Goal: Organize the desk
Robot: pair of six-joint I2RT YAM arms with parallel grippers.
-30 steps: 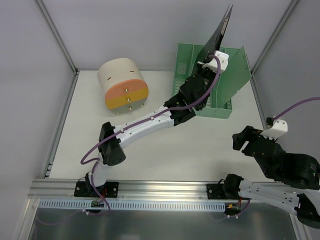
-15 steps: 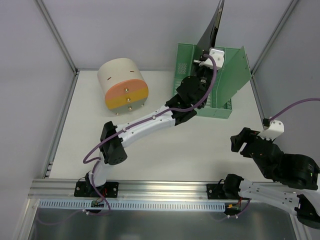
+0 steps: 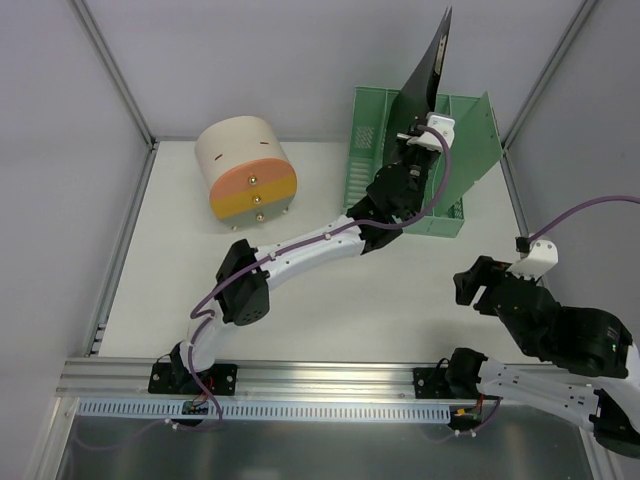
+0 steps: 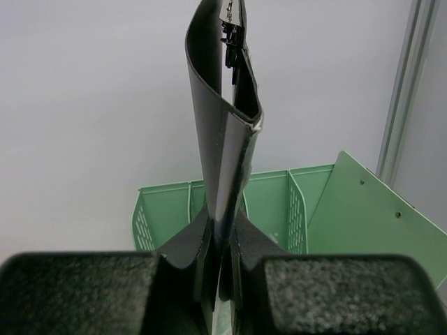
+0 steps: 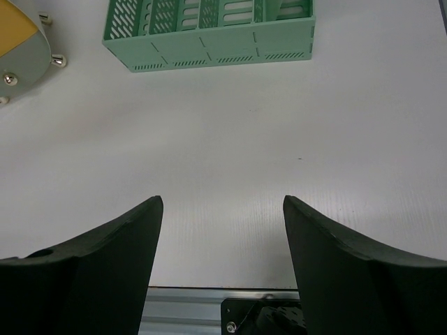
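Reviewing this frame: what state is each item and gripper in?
Rack: standing on the desk.
Green board: tilted, leaning at the rack's right end.
Small drawer cabinet: standing on its feet.
Black folder: held upright over the rack.
Left gripper: shut on the folder.
Right gripper: open, empty.

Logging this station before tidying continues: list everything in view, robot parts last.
Matte white rectangular desk: one, white, beneath everything.
Green slotted plastic file rack: one, green, back right.
Flat green board: one, green, leaning at the rack's right end.
Thin black folder: one, black, upright over the rack, gripped.
Beige cylinder with orange-yellow face: one, beige, back left.
Left fingers: two, black, shut on the folder.
Right fingers: two, black, open over bare desk, near right.
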